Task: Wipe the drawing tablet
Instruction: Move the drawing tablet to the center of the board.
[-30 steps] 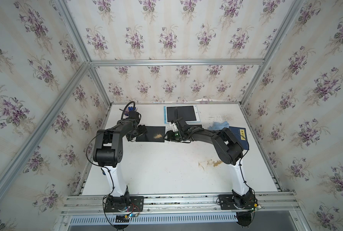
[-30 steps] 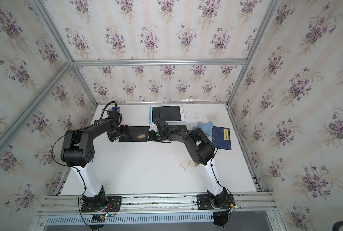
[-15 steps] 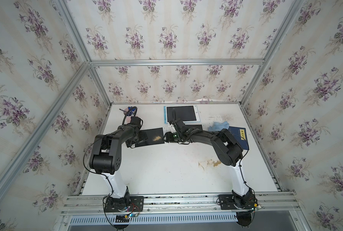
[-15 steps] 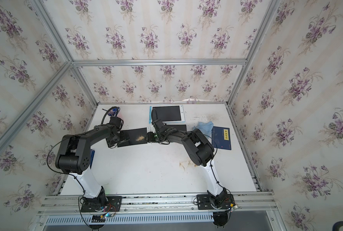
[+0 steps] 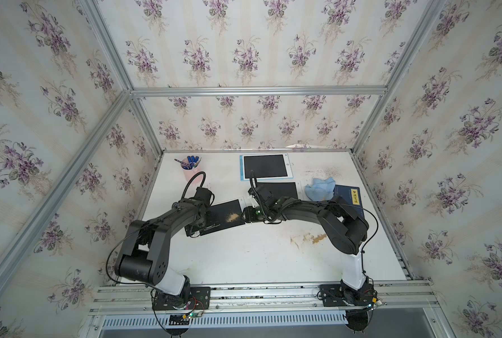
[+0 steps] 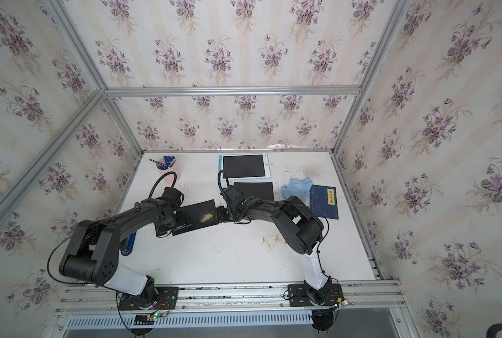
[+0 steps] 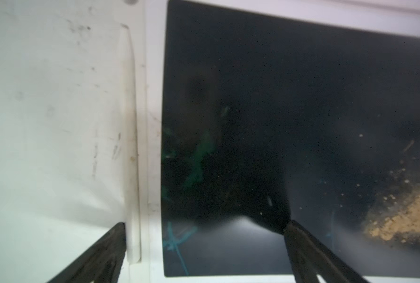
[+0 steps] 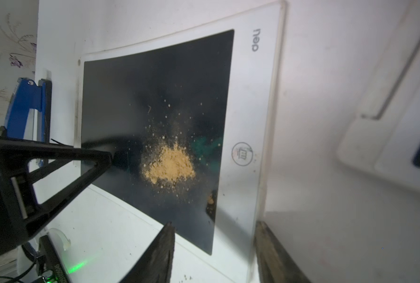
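Drawing tablet: white frame, black screen. We find it lying askew on the white table, on the left arm's half and between the two grippers. It shows in both top views.

Soiling: we record a small heap of tan powder on the screen, with loose grains scattered round it. It lies nearer the end that carries the bin-icon button. Faint green and blue scribbles also show on the screen.

Left gripper: jaws spread wide, astride one end of the tablet. One finger is over bare table, the other over the screen. We cannot tell whether either touches.

Right gripper: jaws partway apart, astride the opposite end, with the white bezel between them. We cannot tell whether they press on the tablet.

Other items, all lying apart from the tablet:
- blue cloth, crumpled, just beside a dark blue notebook with a yellow label
- blue-trimmed tablet at the far edge
- white tablet, partly behind the right arm
- pink cup of pens in the far corner
- tan smear on the table near the right arm
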`<state>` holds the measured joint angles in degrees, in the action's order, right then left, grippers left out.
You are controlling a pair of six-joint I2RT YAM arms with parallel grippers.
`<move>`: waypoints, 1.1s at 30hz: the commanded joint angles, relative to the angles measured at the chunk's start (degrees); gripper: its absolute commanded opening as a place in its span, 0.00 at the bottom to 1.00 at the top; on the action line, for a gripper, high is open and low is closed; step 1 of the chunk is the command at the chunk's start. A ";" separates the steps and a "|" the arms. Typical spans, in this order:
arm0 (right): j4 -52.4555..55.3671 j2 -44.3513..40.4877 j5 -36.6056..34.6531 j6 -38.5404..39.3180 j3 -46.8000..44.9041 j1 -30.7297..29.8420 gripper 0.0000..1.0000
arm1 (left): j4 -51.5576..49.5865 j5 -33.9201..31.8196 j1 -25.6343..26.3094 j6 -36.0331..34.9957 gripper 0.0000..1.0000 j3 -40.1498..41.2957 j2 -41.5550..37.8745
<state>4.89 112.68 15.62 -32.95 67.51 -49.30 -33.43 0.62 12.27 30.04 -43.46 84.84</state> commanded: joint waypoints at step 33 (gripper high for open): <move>21.79 -44.96 -18.82 -3.84 -22.34 13.53 0.62 | -7.91 -4.21 27.09 4.46 1.00 0.64 -19.57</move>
<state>20.97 70.54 2.46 -41.34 43.03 -40.45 -34.74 -0.08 39.59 39.13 -41.54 67.51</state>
